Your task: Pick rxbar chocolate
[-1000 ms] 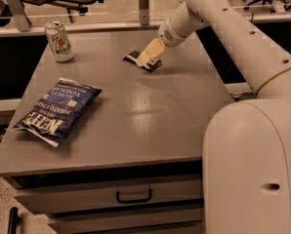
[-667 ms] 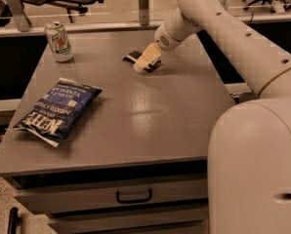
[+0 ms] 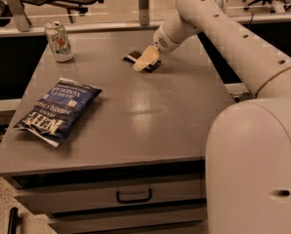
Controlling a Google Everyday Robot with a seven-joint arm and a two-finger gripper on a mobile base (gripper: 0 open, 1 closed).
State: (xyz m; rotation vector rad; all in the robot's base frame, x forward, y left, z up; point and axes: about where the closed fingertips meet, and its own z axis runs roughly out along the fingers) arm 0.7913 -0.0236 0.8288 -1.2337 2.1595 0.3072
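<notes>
The rxbar chocolate (image 3: 134, 57) is a small flat dark bar lying on the grey table (image 3: 135, 111) toward its far middle. My gripper (image 3: 144, 60) reaches from the right on the white arm and sits right over the bar, covering its middle. Only the bar's dark ends show on either side of the pale fingers (image 3: 146, 57).
A large blue chip bag (image 3: 57, 109) lies at the table's left front. A green-and-white drink can (image 3: 58, 41) stands at the far left corner. The robot's white body (image 3: 253, 169) fills the right front. A drawer handle (image 3: 134, 196) is below the table edge.
The gripper has moved a little left and down onto the bar. The bar, bag and can have not moved.
</notes>
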